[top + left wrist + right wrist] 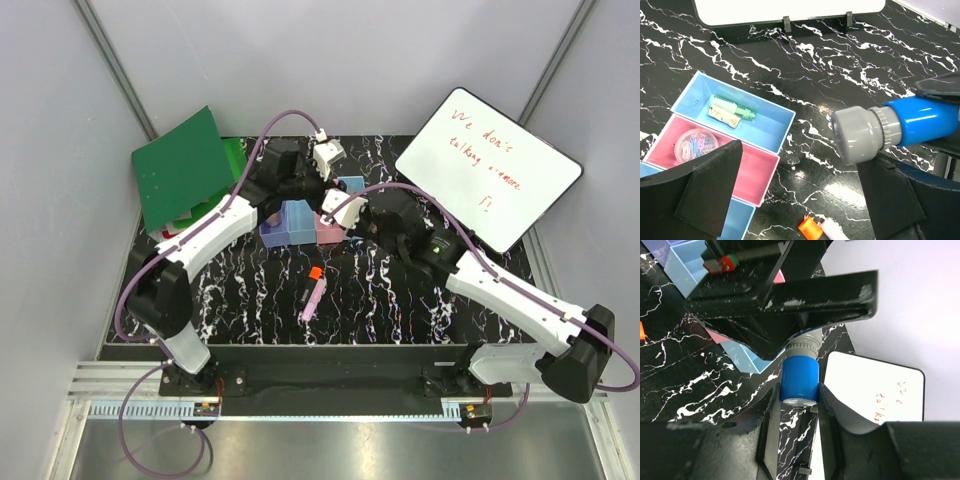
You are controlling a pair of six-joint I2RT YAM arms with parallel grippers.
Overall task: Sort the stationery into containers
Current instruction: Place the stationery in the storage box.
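Black marble table [400, 300] below. Right gripper [800, 401] clamps a grey-capped blue stick [799, 377]; left gripper [801, 196] gapes wide near its cap

The worktop [840, 65] is black with white veining like marble, polished enough to throw back glare. The containers [772, 125] look like smooth, thin-walled moulded plastic with a soft sheen. The blue tube [920, 122] is glossy plastic; its grey cap [857, 135] is duller and ribbed at the collar. A round tub [679, 146] is clear plastic (coloured paper clips [696, 144] show through it). The left gripper [805, 160] has matt black jaws that look like plastic. The whiteboard [490, 165] is glossy white, and the green folder [185, 170] is matt.
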